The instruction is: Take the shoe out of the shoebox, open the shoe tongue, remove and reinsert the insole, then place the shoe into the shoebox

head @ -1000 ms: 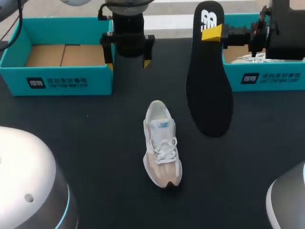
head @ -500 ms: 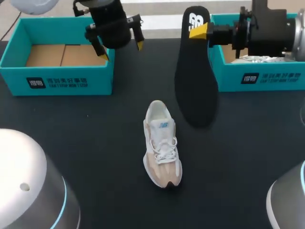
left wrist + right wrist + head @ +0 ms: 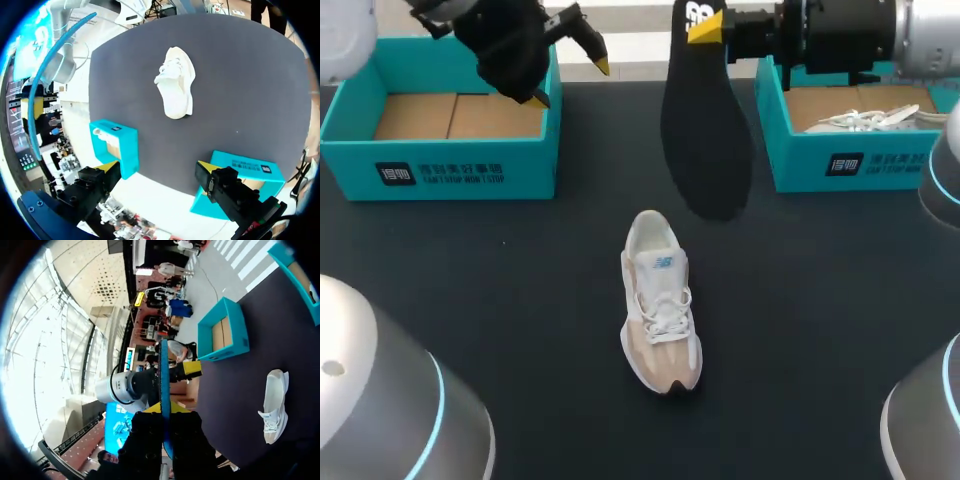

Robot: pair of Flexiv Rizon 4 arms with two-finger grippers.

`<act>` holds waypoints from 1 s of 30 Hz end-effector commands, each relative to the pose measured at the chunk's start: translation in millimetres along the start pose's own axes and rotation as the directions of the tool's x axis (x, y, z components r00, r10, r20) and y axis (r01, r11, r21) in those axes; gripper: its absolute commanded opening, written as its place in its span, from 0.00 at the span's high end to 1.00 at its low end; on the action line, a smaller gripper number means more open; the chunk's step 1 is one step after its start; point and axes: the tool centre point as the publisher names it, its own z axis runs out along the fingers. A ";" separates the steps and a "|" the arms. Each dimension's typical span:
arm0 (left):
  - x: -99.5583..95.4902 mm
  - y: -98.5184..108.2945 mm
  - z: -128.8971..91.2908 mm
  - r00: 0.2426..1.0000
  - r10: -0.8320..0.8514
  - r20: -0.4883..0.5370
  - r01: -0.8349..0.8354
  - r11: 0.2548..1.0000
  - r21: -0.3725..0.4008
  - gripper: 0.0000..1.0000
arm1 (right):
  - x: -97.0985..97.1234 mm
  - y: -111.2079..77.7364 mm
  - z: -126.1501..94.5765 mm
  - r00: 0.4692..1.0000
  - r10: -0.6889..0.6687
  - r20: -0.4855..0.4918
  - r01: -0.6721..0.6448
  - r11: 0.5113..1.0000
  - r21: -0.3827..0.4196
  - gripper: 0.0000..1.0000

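Note:
A white and beige shoe (image 3: 660, 310) lies on the black table (image 3: 520, 300), toe toward the near edge; both wrist views also show the shoe (image 3: 177, 82) (image 3: 275, 405). Its black insole (image 3: 705, 130) hangs upright above the table behind the shoe, and my right gripper (image 3: 708, 28) is shut on its top end. In the right wrist view the insole (image 3: 165, 385) appears edge-on between the fingers of the right gripper (image 3: 166, 410). My left gripper (image 3: 570, 83) hovers open and empty by the left teal shoebox (image 3: 440, 170). From the left wrist, the left gripper (image 3: 157, 167) shows its fingers spread wide.
The left shoebox holds only brown cardboard. A second teal shoebox (image 3: 850, 165) at the back right holds another white shoe (image 3: 865, 120). Both boxes (image 3: 120, 150) (image 3: 240, 172) show below the left gripper. Bare table surrounds the shoe.
My right arm has carried the insole leftward and farther back. My left arm has swung left toward the empty box. The shoe has not moved.

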 end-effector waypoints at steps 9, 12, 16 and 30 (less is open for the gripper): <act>1.6 3.6 -9.3 0.838 0.003 0.546 -0.004 1.000 0.000 0.00 | 6.1 11.6 35.4 1.000 0.004 0.021 -0.004 1.000 0.001 1.00; -4.5 4.0 -12.3 0.829 0.007 0.559 -0.011 1.000 0.004 0.00 | 6.1 11.6 35.4 1.000 0.004 0.021 -0.004 1.000 0.001 1.00; -7.9 0.2 -18.5 0.824 0.025 0.566 -0.036 0.999 0.009 0.00 | -5.4 8.7 30.6 0.995 0.097 0.004 -0.097 0.995 -0.040 1.00; -19.3 -11.5 -11.4 0.804 0.025 0.595 -0.084 0.994 0.072 0.00 | -20.1 39.6 64.6 0.951 0.308 -0.019 -0.308 0.948 -0.079 1.00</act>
